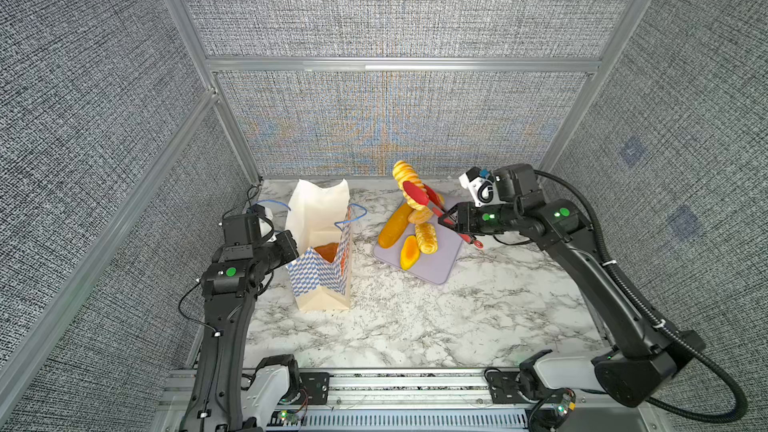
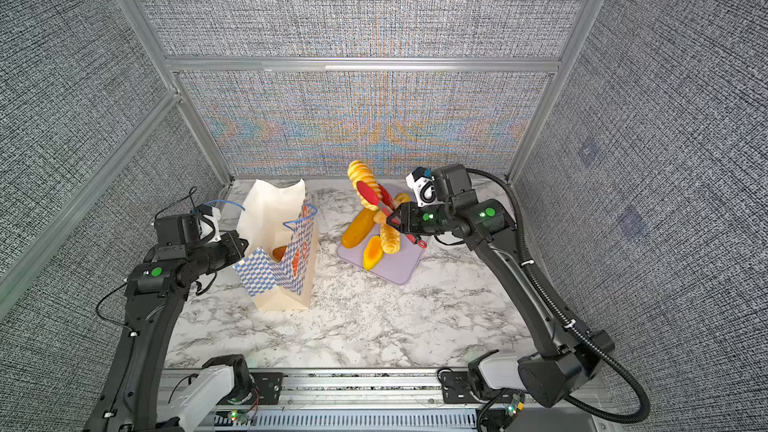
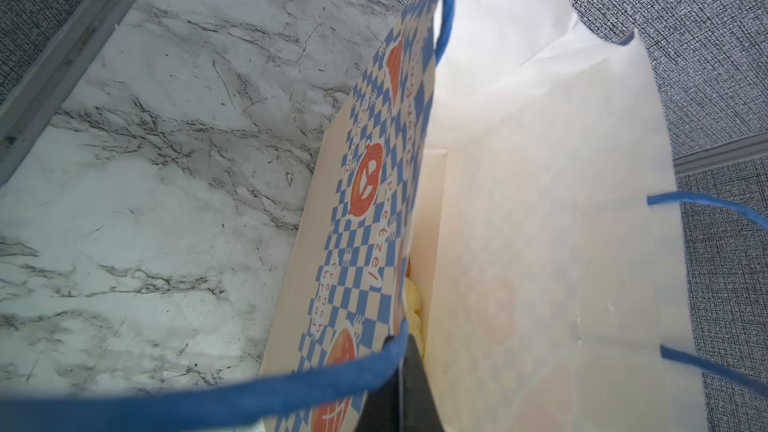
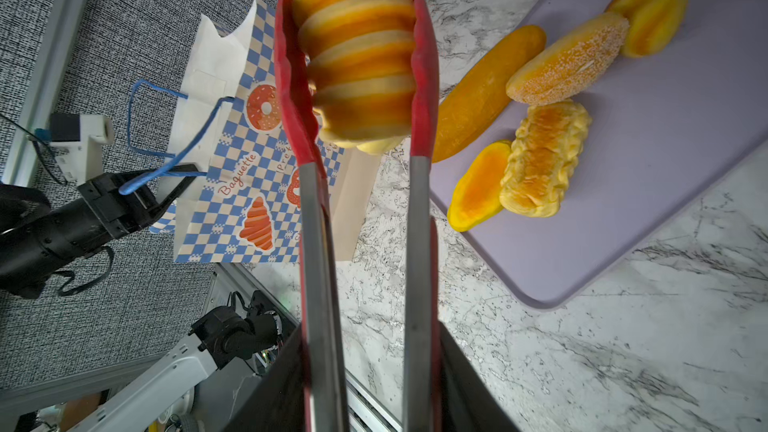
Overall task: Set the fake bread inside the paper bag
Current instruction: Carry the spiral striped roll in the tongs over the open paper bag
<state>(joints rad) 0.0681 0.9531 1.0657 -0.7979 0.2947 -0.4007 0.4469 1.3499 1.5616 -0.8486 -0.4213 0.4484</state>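
The paper bag (image 1: 320, 280) (image 2: 282, 280) stands open at the left, blue-checked with blue cord handles. My left gripper (image 1: 297, 249) (image 3: 405, 367) is shut on its near side wall at the rim. An orange-brown piece of fake bread (image 1: 327, 251) lies inside it. My right gripper (image 1: 446, 218) (image 4: 368, 338) is shut on the red tongs (image 1: 415, 195) (image 4: 320, 243). The tongs pinch a ridged loaf (image 1: 405, 178) (image 4: 357, 56), held in the air above the tray's far end. Several more pieces of bread lie on the lavender tray (image 1: 440, 263) (image 4: 623, 201), among them a long oval loaf (image 1: 395, 226).
Grey fabric walls with aluminium frame posts enclose the marble table (image 1: 415, 326) on three sides. The bag stands close to the left wall. Both arm bases sit on the metal rail (image 1: 395, 384) along the front edge.
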